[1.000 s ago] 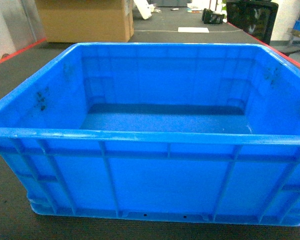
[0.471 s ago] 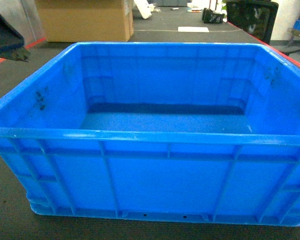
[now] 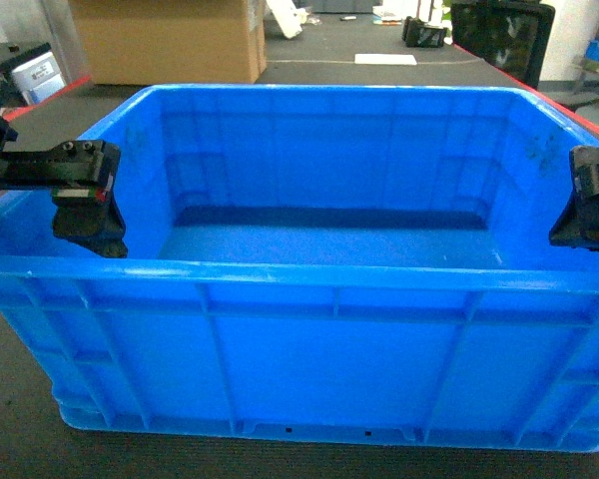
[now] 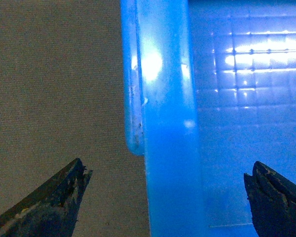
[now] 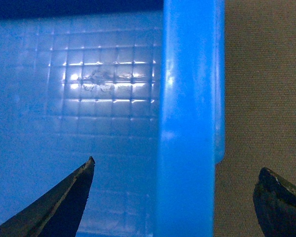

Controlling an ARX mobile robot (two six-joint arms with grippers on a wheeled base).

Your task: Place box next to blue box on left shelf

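Observation:
The box [image 3: 329, 339], a large bright blue ribbed crate, stands empty on dark carpet and fills the head view. My left gripper [image 3: 90, 215] hangs open over its left wall. In the left wrist view the left gripper [image 4: 167, 165] straddles the rim [image 4: 167, 98], one finger outside over carpet, one inside, neither touching. My right gripper [image 3: 589, 215] is open at the right wall. The right wrist view shows the right gripper [image 5: 177, 165] astride that rim [image 5: 187, 74] the same way. The left shelf and the other blue box are out of view.
A big cardboard carton [image 3: 170, 40] stands behind the crate at the back left. A black chair [image 3: 499, 30] is at the back right, a white sheet [image 3: 384, 59] lies on the floor, and red floor tape [image 3: 40, 100] runs along the left.
Both grippers have come into the head view. The left one dropped from the upper left corner to the left rim, the right one appeared at the right rim. The crate has not moved.

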